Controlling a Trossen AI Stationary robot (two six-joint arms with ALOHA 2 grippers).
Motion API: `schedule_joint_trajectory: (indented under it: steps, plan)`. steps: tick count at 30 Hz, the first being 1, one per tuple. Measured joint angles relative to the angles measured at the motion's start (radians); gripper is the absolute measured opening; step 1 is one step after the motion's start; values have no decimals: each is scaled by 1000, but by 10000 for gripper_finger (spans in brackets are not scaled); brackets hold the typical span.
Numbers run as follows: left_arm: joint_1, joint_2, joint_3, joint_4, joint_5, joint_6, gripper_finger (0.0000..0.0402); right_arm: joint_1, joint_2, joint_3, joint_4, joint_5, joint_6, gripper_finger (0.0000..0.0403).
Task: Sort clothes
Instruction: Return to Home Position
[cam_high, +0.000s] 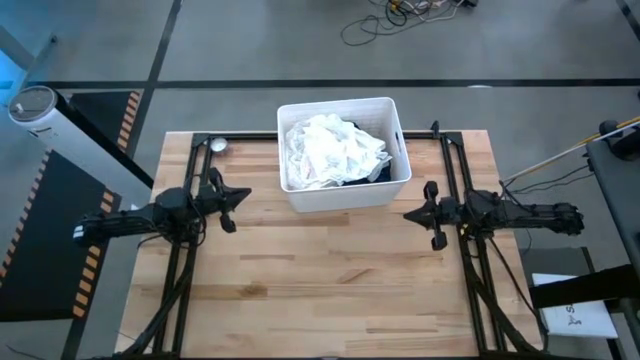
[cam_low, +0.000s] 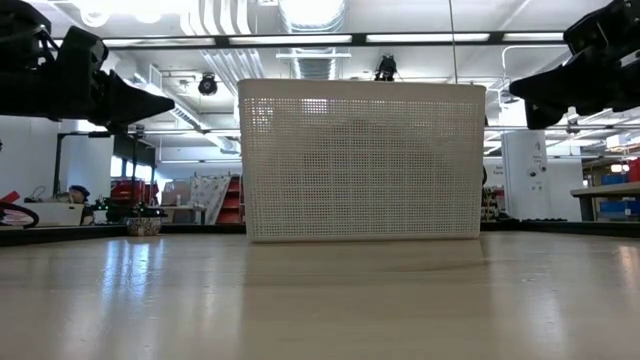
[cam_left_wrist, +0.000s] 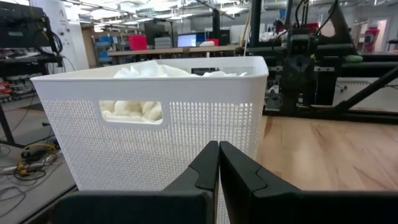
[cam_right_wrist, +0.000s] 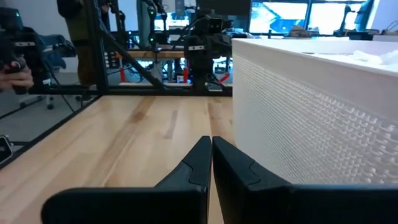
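High view: my left claw (cam_high: 240, 196) and right claw (cam_high: 412, 213), closed, empty, flank the basket (cam_high: 345, 196) of clothes (cam_high: 330, 150).
Its long axis runs claw to claw; the right claw is nearer. Low view: its wall hides the clothes. Left wrist view: white clothes heaped above the rim ahead. Right wrist view: basket wall just beside.

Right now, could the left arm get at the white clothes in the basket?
Probably yes. The basket is open-topped, the white clothes heap to its rim, and only table lies between. The left end effector is shut and must clear the wall.
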Motion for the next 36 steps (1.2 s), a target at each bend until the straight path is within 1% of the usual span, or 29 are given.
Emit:
schedule_joint_trajectory:
  steps: [5,11,15,26,36]
  plan:
    - [0,0,1,0,-1,-2,0,0,0,0,-2,13,-11,0]
    - [0,1,2,-6,-1,-2,0,0,0,0,-2,62,1,0]
    - [0,12,2,-11,0,3,0,0,0,0,-1,66,38,0]
    - [0,23,3,-13,0,8,0,0,0,0,-1,74,30,0]
    - [0,23,3,-6,0,-29,0,0,0,0,0,76,64,0]
